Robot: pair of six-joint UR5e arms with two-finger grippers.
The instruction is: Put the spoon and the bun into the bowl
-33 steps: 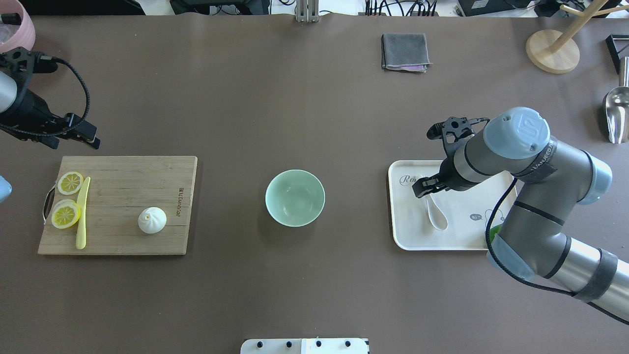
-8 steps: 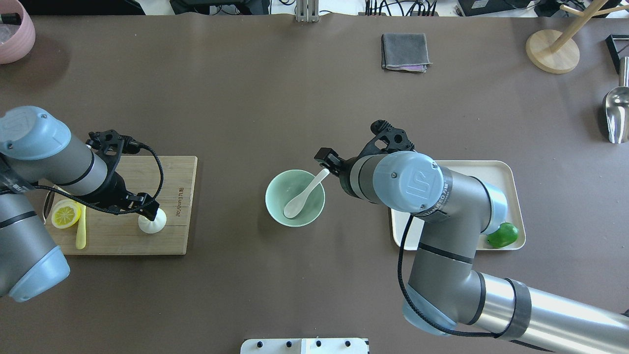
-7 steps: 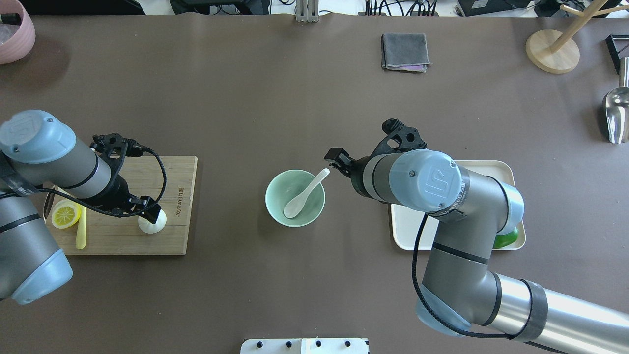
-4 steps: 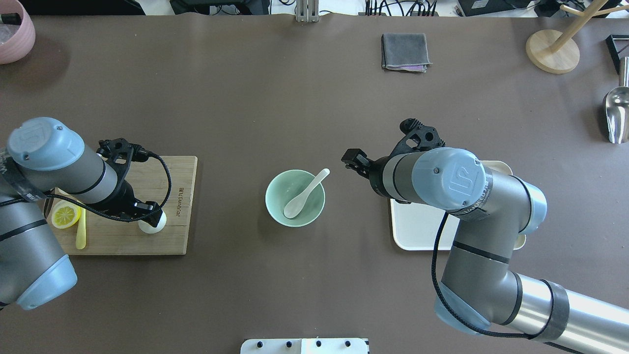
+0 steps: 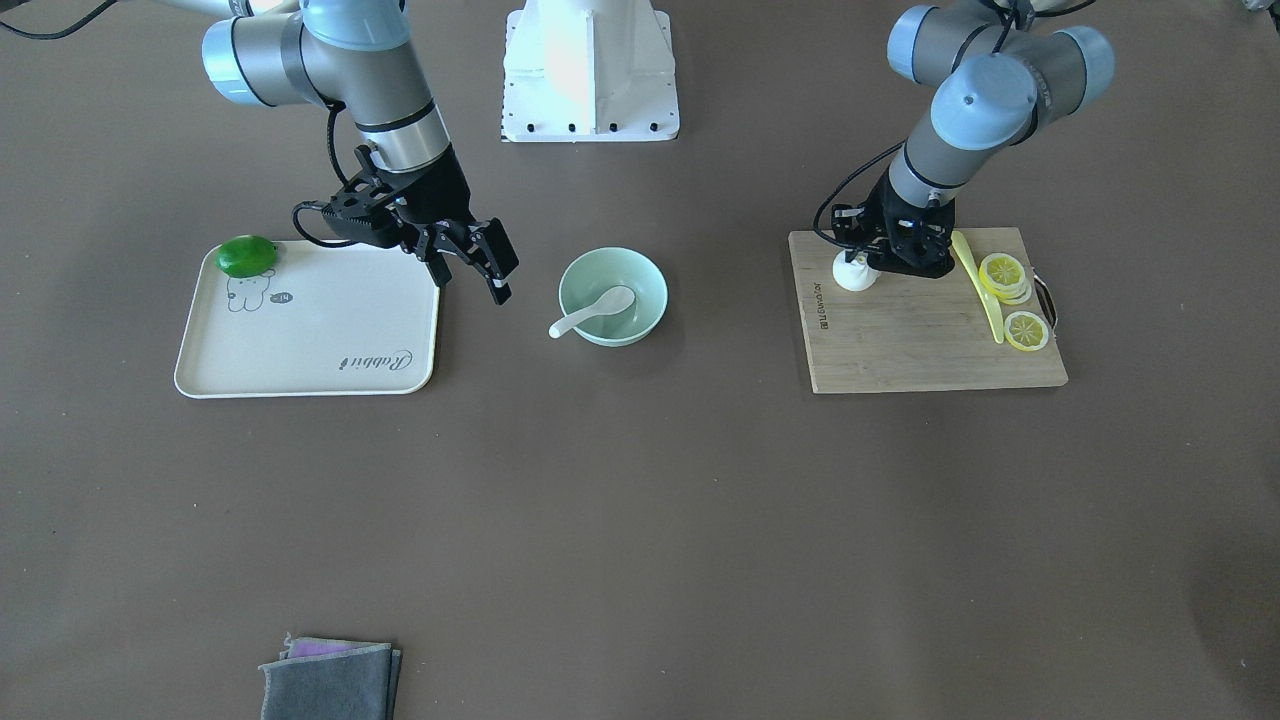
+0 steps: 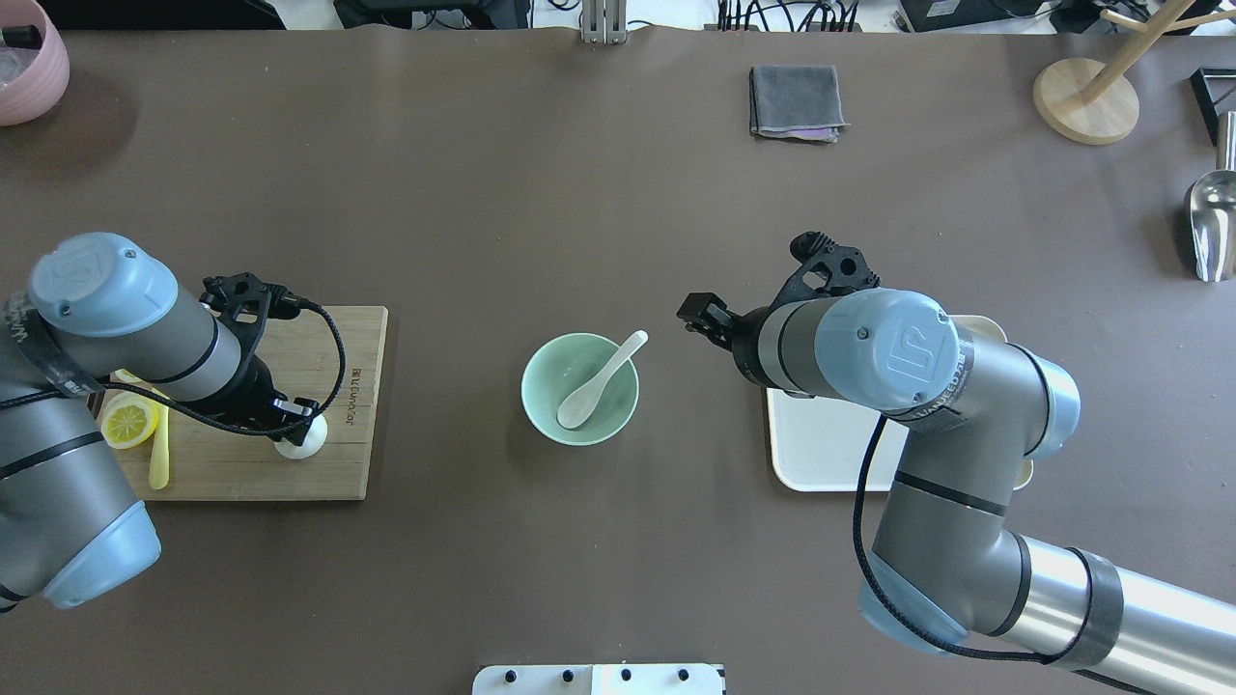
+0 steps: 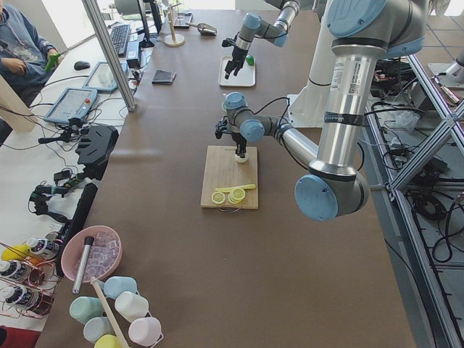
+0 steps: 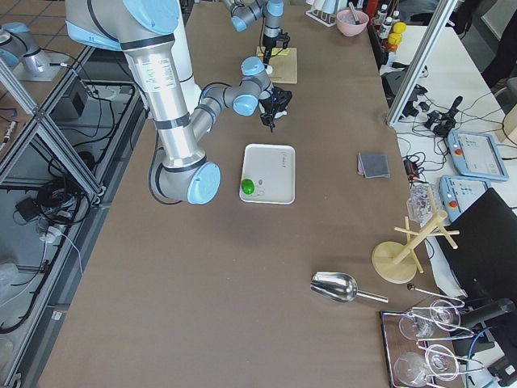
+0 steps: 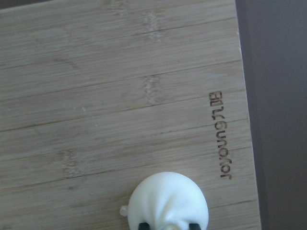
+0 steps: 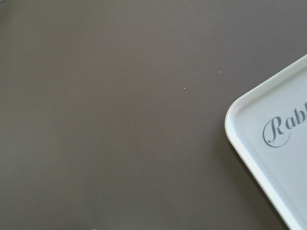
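Note:
The white spoon (image 6: pixel 599 378) lies in the mint-green bowl (image 6: pixel 546 415), scoop down and handle on the far-right rim; it also shows in the front view (image 5: pixel 590 312), in the bowl (image 5: pixel 640 275). My right gripper (image 6: pixel 700 314) is open and empty, right of the bowl, by the tray corner (image 5: pixel 490 265). The white pleated bun (image 6: pixel 304 442) sits on the wooden cutting board (image 6: pixel 241 473). My left gripper (image 6: pixel 297 417) is down over the bun, its fingertips (image 9: pixel 142 225) pressing on both sides of the bun (image 9: pixel 168 199).
A white tray (image 6: pixel 821 454) lies right of the bowl, with a green lime (image 5: pixel 247 256) at its corner. Lemon slices (image 6: pixel 128 425) and a yellow-green knife (image 6: pixel 159 463) lie on the board's left. A grey cloth (image 6: pixel 797 101), wooden stand (image 6: pixel 1086 101) and metal scoop (image 6: pixel 1212 222) are farther off.
My right gripper has carried the spoon from the tray into the bowl, let go and drawn back to the right. My left arm has come in and settled its gripper on the bun.

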